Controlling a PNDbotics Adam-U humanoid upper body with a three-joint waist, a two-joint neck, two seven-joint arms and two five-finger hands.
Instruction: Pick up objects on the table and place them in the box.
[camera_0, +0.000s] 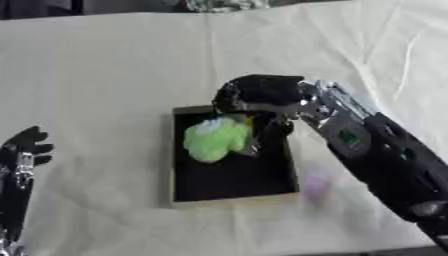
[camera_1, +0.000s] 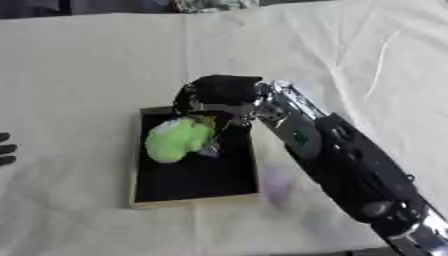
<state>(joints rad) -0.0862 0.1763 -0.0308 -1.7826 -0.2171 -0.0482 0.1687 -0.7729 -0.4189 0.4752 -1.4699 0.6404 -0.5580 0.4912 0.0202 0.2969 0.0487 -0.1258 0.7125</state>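
A shallow box (camera_0: 233, 200) with a black inside and pale rim lies on the white cloth in the middle. My right hand (camera_0: 258, 95) hangs over the box's far end, its fingers curled round a light green soft thing (camera_0: 215, 138) that rests on the black floor. A faint pale purple thing (camera_0: 315, 184) lies on the cloth just right of the box's near corner. My left hand (camera_0: 26, 147) shows at the left edge, fingers relaxed and up, holding nothing.
The white tablecloth (camera_0: 105, 75) is wrinkled, with folds running along the right side. A crumpled pale object (camera_0: 219, 5) sits at the far edge. Dark floor shows beyond the table's far edge.
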